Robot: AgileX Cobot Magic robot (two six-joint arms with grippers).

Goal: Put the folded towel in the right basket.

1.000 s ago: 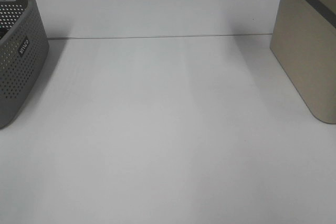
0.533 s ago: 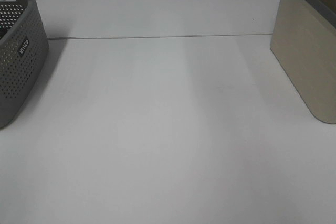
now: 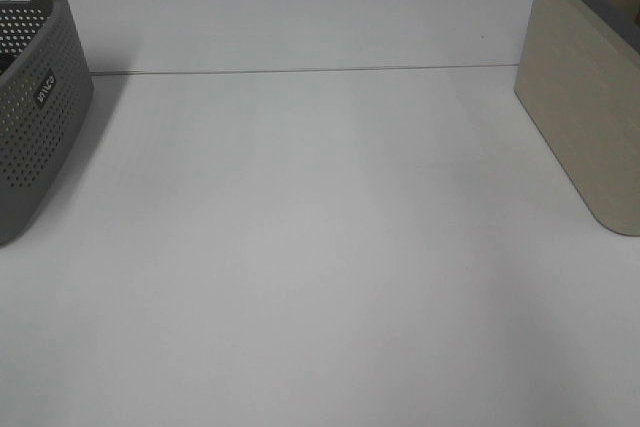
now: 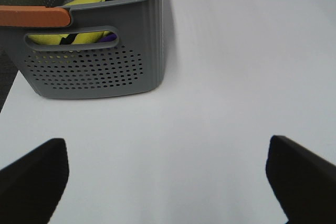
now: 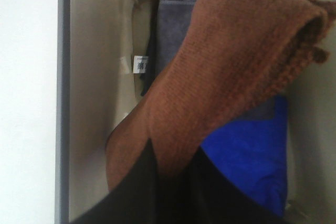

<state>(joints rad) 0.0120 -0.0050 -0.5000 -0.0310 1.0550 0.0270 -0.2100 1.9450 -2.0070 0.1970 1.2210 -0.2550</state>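
The folded towel (image 5: 231, 66) is brown and knitted. My right gripper (image 5: 170, 179) is shut on its lower edge and holds it over the inside of the right basket (image 5: 94, 103), a beige bin with a grey rim. A grey towel (image 5: 176, 24) and a blue towel (image 5: 247, 150) lie in the basket under it. In the exterior high view the right basket (image 3: 590, 117) stands at the right edge; the towel and both grippers are out of view there. My left gripper (image 4: 168, 182) is open and empty over the bare table.
A grey perforated basket (image 3: 30, 117) stands at the table's left edge. In the left wrist view it (image 4: 105, 72) holds yellow and blue cloth and has an orange handle. A seam line (image 3: 300, 71) crosses the white table.
One second ago the brown towel showed at the top of the exterior high view, left of the right basket. It has moved out of that view. Nothing else there has moved.
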